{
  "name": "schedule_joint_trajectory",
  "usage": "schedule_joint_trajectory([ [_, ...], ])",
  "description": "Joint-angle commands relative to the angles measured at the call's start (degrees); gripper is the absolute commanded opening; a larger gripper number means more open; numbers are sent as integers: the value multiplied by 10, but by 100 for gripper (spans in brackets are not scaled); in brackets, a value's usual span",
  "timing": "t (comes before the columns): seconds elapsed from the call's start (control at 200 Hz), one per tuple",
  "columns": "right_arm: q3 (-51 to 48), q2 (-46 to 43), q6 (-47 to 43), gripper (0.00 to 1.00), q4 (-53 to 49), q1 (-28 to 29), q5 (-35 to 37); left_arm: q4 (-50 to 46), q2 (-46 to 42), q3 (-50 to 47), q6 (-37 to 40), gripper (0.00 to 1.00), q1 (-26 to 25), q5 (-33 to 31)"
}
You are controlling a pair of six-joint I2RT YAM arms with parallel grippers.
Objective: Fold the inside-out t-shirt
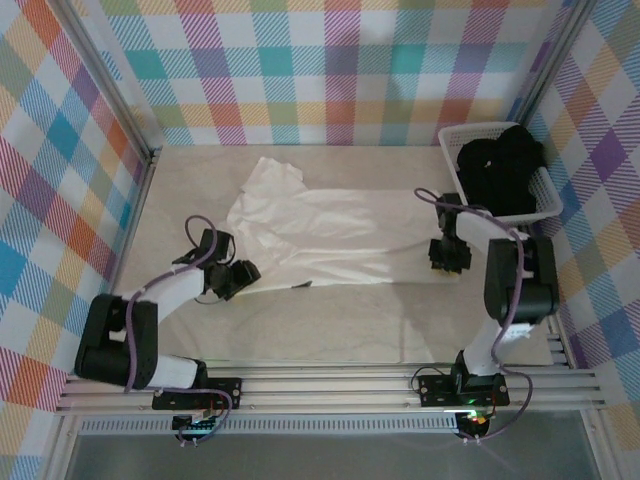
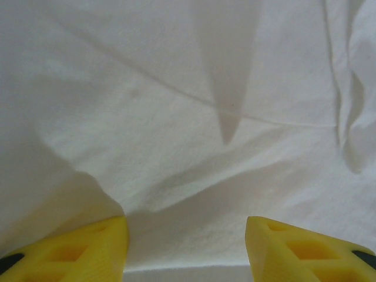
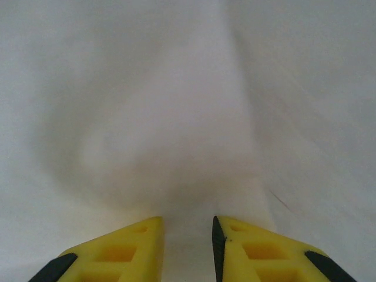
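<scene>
- T-shirt (image 1: 330, 235): white, spread on the table (image 1: 330, 330).
- Left gripper (image 2: 187, 247): jaws released, wide apart over the cloth.
- Right gripper (image 3: 188, 249): jaws partly open over the cloth.

thin matt white cloth t-shirt (image 1: 330, 235)

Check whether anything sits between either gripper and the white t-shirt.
Nothing visible does. The left gripper and the right gripper are each at the t-shirt, with white cloth directly under their fingers in both wrist views. The basket holding the black garment sits in the far right corner, not in either path.
</scene>
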Motion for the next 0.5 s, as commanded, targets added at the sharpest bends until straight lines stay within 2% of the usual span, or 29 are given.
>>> schedule_joint_trajectory([
  [0.0,-10,-96,-20,28,50,34,-12,-58,-60,2,-5,56,-1,-16],
  [0.09,-33,-150,-119,32,181,139,-123,-57,-76,27,6,57,10,-31],
  [0.145,-40,-153,-179,41,253,206,-182,-46,-64,36,4,58,30,-15],
  [0.26,-1,-85,-277,49,351,329,-222,-8,-22,40,-8,57,70,44],
  [0.36,78,13,-335,53,374,394,-236,15,14,39,-8,54,74,60],
  [0.495,181,133,-381,57,356,432,-255,30,46,25,-10,52,82,63],
])
